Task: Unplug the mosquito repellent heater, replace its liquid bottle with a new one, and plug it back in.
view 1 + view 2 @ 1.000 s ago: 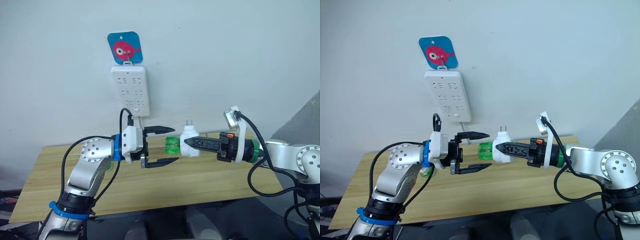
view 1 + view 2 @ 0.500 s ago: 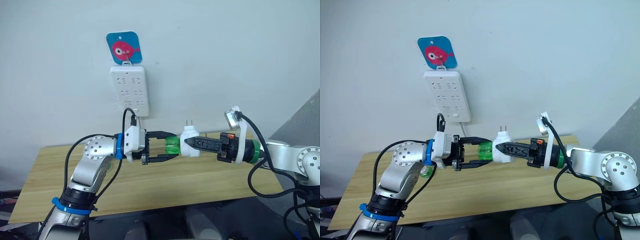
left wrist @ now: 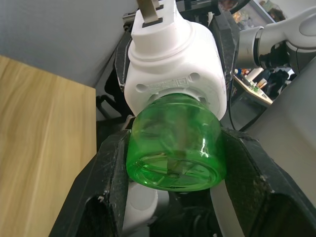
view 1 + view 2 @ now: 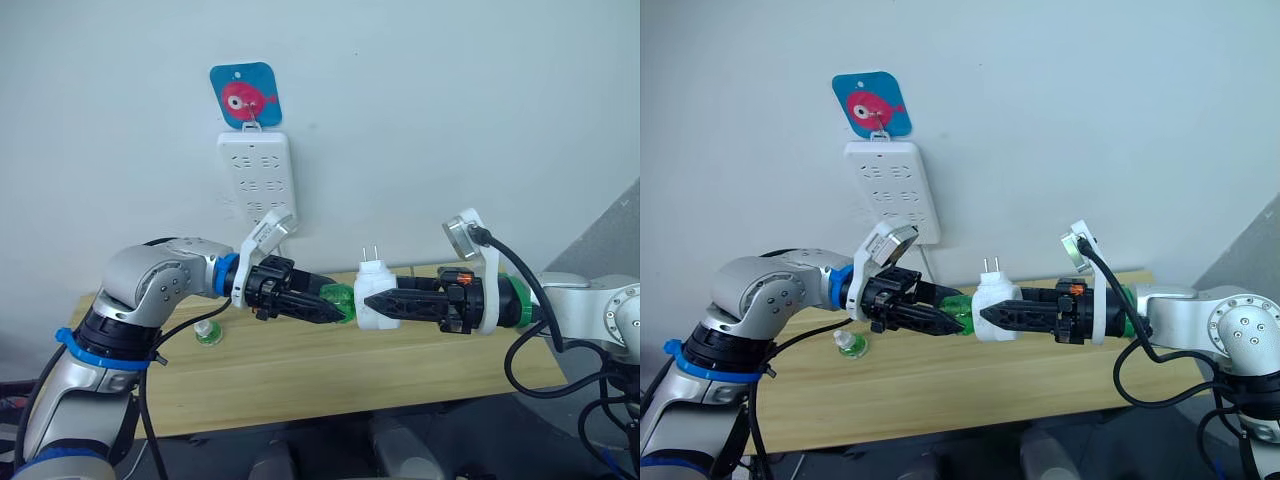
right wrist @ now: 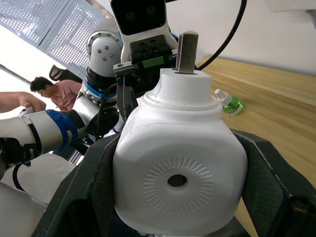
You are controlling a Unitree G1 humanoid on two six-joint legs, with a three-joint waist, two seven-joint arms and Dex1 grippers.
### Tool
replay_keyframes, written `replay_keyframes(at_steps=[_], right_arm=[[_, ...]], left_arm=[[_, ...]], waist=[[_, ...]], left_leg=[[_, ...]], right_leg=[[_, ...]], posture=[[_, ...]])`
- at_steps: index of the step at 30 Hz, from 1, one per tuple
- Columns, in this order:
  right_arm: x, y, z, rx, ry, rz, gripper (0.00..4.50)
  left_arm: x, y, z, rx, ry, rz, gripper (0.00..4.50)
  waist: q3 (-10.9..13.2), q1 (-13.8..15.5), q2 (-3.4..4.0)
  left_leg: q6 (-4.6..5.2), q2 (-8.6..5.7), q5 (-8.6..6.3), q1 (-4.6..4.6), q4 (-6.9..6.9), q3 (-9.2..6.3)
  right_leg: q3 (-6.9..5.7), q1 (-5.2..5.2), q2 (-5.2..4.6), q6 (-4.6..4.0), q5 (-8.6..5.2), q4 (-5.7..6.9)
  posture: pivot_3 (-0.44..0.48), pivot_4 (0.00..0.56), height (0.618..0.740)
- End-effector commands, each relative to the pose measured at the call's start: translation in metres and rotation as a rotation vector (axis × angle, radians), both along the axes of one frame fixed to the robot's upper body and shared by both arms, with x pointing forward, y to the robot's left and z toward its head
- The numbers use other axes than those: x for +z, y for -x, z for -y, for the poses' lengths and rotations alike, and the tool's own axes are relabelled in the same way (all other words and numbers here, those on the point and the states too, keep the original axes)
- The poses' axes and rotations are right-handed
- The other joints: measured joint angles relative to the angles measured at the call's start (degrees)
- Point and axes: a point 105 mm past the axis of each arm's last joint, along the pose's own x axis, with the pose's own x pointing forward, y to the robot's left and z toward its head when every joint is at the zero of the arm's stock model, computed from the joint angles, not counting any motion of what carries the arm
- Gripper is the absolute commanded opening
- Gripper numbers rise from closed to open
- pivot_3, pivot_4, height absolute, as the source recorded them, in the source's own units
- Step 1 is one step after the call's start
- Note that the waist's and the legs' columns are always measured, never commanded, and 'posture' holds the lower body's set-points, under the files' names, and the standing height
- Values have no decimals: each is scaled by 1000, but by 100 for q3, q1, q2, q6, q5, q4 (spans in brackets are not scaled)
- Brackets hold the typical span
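You are holding the small white rounded plastic heater unplugged in mid-air above the pale wooden surface, right gripper jaws clamped on its sides. Your left gripper jaws are around the translucent green bottle screwed into it, so the bottle swap is underway; the next move is probably twisting that bottle free while the right grip resists the turn.

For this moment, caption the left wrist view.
Left gripper clamps green liquid bottle still attached to white mosquito repellent heater.
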Motion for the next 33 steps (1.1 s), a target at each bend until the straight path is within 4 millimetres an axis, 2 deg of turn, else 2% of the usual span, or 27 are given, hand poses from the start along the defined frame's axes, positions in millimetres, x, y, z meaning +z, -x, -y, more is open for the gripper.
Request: replay_keyframes(at_steps=[1, 4, 7, 13, 18, 24, 33], right_arm=[[15, 13, -3, 72, -54, 28, 3015], [15, 10, -1, 45, -66, 9, 3015], [13, 5, 3, 10, -74, -19, 3015], [5, -7, 11, -76, -90, -78, 3015], [4, -11, 13, -96, -108, -94, 3015], [4, -12, 12, -93, -108, -95, 3015], [4, -10, 9, -83, -107, -90, 3015]], left_arm=[[3, -4, -9, 34, -11, 141, 3323], [6, -3, -6, 54, 21, 278, 4234], [7, 0, -7, 90, 45, 425, 4240], [-3, 4, -16, 172, 97, 798, 4240], [-9, 8, -15, 181, 154, 1015, 4240], [-13, 1, 0, 208, 229, 1136, 4240], [-14, 1, 8, 210, 269, 1143, 4240]], waist=[[0, 4, 0], [0, 17, -1], [0, 22, 0], [0, 25, 0], [-1, 33, 0], [-1, 33, -1], [-2, 18, 0]], left_leg=[[0, 0, 0, 0, 0, 1], [0, 0, 0, -1, 3, 2], [0, 0, 0, -2, 5, 4], [0, 0, 0, 0, 5, 10], [0, -1, 0, 0, 9, 12], [0, -3, 0, 0, 12, 12], [0, -1, 0, 1, 10, 9]], right_leg=[[1, 0, 0, 0, 0, 0], [4, 1, -1, 0, 0, -1], [6, 2, -1, 0, 0, -1], [11, 3, -2, -1, 1, -2], [14, 5, -3, -2, 2, -3], [13, 9, -4, 1, 6, -4], [11, 9, -4, -1, 7, -2]], posture=[[-224, 101, 724], [-225, 100, 724], [-224, 102, 724], [-220, 103, 724], [-214, 105, 724], [-208, 102, 724], [-217, 104, 724]])
